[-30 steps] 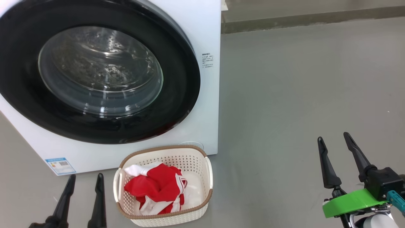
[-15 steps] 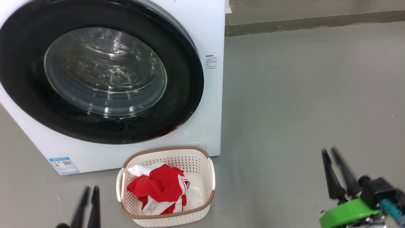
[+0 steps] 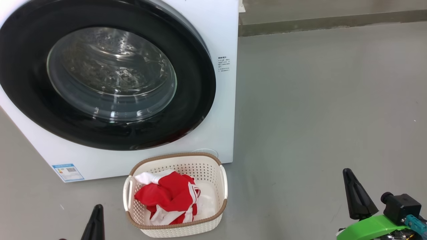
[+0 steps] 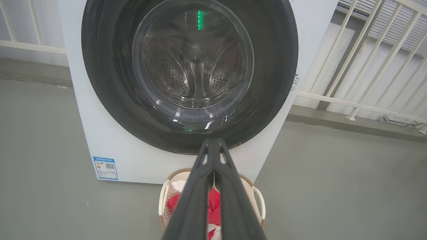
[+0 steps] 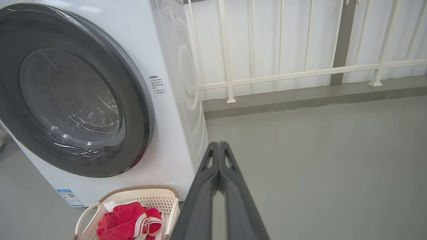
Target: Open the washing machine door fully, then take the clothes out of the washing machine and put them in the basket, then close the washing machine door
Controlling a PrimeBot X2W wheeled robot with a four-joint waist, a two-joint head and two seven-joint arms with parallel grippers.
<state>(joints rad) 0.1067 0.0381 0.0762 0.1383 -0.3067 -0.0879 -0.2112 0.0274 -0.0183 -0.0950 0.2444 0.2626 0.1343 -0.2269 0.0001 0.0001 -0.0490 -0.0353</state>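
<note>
Since the washing machine door [image 3: 196,83] sits shut against the washing machine [image 3: 223,33] and the clothes [image 3: 166,196] lie in the basket [image 3: 200,171], you likely have only a retreat to make. The basket stands just ahead and to the right of your left end effector [image 4: 213,143], the nearer one, and well to the left of your right end effector [image 5: 218,144]. Both are pinched closed on nothing over grey floor [image 3: 317,116], with a white railing [image 5: 283,73] beyond the right one.

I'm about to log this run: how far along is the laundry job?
Done: the clothes lie in the basket, and the washing machine door sits shut against the washing machine. In hand: nothing; the left tool and right tool are shut and empty. Left: nothing that I can see.
</note>
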